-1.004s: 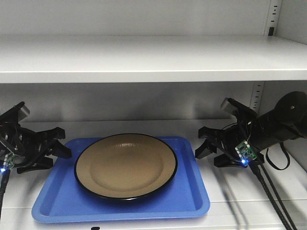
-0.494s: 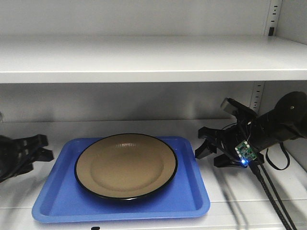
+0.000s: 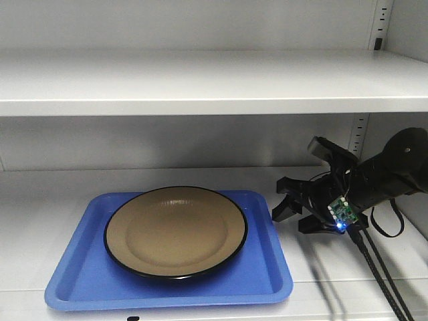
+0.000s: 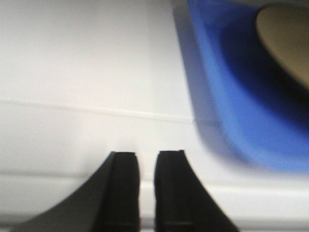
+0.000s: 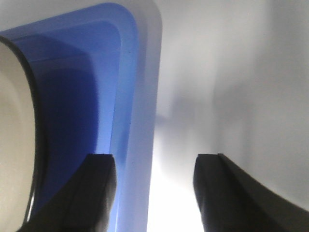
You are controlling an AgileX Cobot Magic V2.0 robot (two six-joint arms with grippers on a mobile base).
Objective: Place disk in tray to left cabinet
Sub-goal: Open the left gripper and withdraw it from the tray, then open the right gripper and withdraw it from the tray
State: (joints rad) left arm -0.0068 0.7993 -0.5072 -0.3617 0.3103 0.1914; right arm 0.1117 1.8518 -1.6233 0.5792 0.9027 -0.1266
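The tan disk (image 3: 175, 231) with a black rim lies flat in the blue tray (image 3: 267, 274), which rests on the lower shelf of the grey-white cabinet (image 3: 200, 80). My right gripper (image 3: 279, 199) is open, low at the tray's right edge. In the right wrist view the right gripper (image 5: 154, 162) straddles the tray's rim (image 5: 130, 96), with the disk (image 5: 12, 145) at the left. My left gripper is out of the front view. In the left wrist view the left gripper (image 4: 146, 154) is empty, its jaws almost together, off the tray's corner (image 4: 231, 106), with the disk (image 4: 285, 34) at the top right.
The upper shelf overhangs the tray. A slotted upright rail (image 3: 361, 134) stands at the back right. The right arm's cables (image 3: 381, 281) run down over the shelf's front edge. Bare white shelf (image 3: 40, 194) lies left of the tray.
My left gripper has drawn back leftwards from the tray's left side and out of the front view. The right gripper, tray and disk have not moved.
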